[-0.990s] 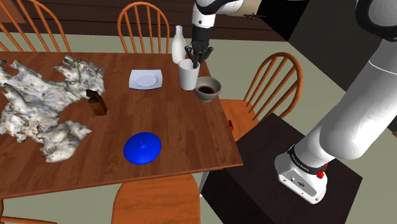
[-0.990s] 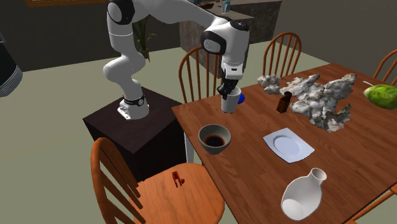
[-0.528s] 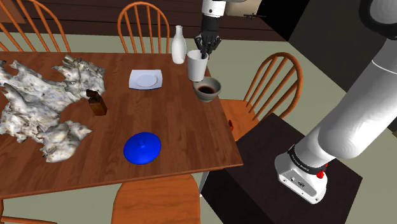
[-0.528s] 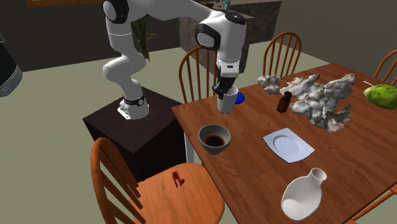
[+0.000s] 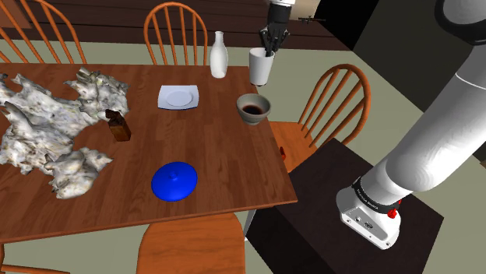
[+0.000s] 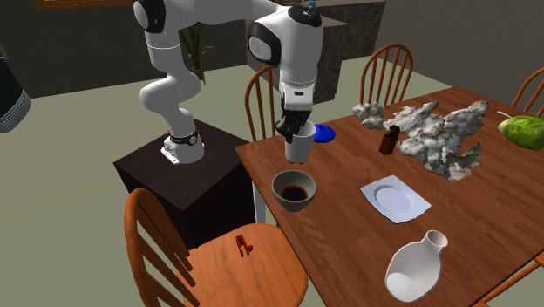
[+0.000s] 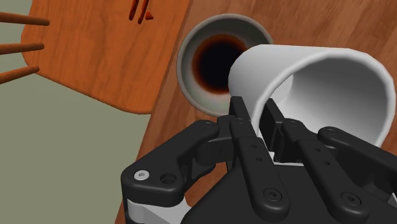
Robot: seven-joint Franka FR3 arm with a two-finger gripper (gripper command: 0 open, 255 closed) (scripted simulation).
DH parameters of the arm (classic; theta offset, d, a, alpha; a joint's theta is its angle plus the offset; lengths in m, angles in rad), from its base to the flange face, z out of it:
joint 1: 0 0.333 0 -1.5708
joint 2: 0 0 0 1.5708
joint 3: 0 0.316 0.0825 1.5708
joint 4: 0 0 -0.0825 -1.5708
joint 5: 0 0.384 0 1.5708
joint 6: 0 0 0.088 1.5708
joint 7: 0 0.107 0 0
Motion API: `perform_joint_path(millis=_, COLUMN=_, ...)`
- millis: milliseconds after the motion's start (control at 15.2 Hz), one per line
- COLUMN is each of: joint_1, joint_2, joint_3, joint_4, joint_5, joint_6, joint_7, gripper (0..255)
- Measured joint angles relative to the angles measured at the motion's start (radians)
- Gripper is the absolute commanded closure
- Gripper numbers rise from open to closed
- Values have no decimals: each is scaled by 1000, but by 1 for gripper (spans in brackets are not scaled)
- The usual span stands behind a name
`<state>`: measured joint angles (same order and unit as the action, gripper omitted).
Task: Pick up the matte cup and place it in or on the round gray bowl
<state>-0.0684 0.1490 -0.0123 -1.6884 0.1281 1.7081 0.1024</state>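
One white cup (image 6: 299, 148), rim clamped by the gripper (image 6: 294, 131), hangs seemingly above one bowl (image 6: 282, 197).

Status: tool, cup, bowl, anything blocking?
Tool shut on the white cup at its rim. Cup in the air, roughly over the gray bowl. Nothing between them.
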Motion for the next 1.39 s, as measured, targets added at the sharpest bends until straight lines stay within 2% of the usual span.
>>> perform_joint_path(millis=1386, joint_1=-4, joint_2=63, joint_3=-3, joint_4=-188, joint_5=9, joint_6=247, joint_7=-43, gripper=255)
